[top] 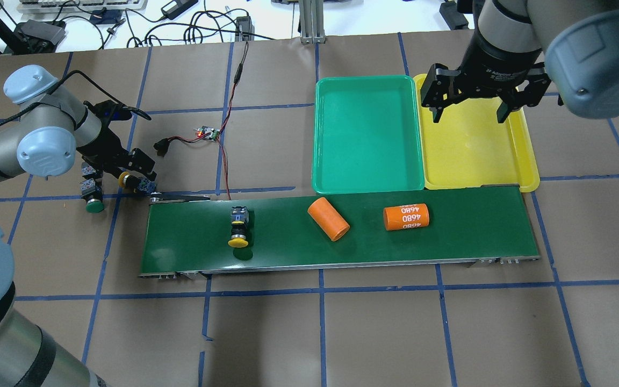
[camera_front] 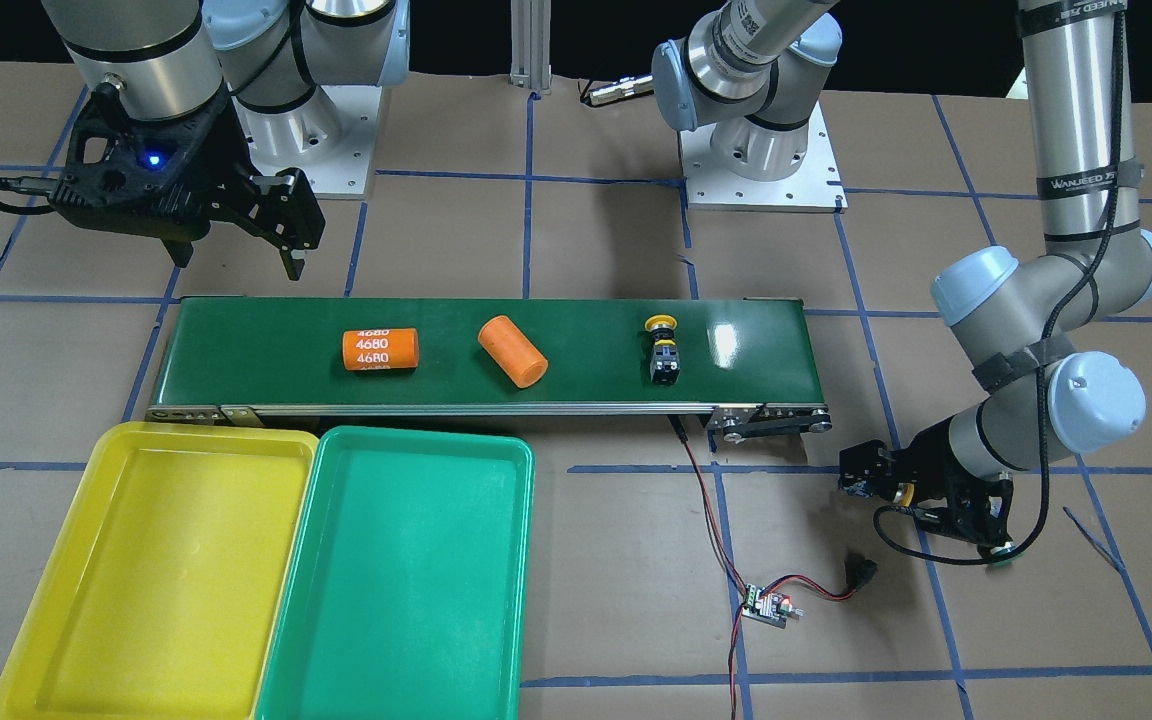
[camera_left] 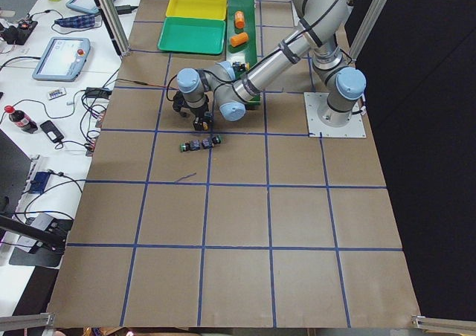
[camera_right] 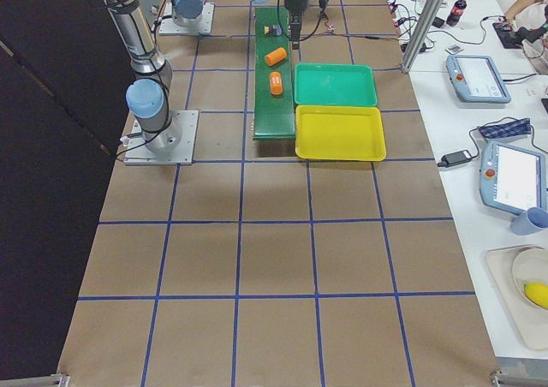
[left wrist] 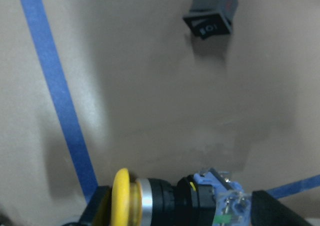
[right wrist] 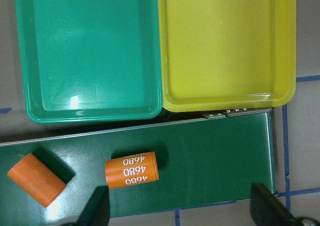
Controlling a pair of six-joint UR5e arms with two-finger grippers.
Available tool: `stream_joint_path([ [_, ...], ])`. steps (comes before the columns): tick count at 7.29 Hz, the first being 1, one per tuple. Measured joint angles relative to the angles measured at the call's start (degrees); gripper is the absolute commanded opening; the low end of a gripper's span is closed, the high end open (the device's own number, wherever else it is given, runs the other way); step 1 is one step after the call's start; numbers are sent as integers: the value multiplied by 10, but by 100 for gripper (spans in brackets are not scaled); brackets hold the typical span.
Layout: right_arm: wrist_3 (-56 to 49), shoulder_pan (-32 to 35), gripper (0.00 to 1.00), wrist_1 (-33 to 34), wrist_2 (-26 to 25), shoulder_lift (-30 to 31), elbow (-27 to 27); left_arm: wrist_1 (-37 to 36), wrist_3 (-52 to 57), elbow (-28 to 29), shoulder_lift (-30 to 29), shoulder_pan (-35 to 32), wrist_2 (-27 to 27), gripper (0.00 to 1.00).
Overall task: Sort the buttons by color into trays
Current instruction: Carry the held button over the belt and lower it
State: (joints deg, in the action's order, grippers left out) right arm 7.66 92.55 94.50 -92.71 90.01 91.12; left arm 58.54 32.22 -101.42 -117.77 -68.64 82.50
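Yellow-capped push-button switch (left wrist: 170, 198) sits sideways between our left gripper's open fingers, on brown paper beside the dark green conveyor belt (top: 449, 236). Our right gripper (top: 469, 110) hangs spread above the bright yellow plastic tray (top: 519, 161). A second yellow-capped switch (top: 238, 228) lies on the belt.

Four buttons (top: 238, 228), two trays (top: 366, 137), two cylinders (top: 329, 219).
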Motion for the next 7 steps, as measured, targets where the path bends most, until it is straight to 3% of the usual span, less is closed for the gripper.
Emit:
stream_joint_path([
  [3, 0, 0, 100, 0, 1, 0, 0, 0, 9, -7, -5, 1, -12, 100],
  [4, 0, 0, 100, 0, 1, 0, 0, 0, 10, -8, -7, 1, -10, 79],
  [5, 0, 0, 100, 0, 1, 0, 0, 1, 10, -8, -8, 1, -9, 19],
  [6, 1, 0, 100, 0, 1, 0, 0, 2, 9, -8, -8, 1, -6, 0],
  [7, 1, 0, 100, 0, 1, 0, 0, 6, 7, -6, -9, 1, 3, 0],
])
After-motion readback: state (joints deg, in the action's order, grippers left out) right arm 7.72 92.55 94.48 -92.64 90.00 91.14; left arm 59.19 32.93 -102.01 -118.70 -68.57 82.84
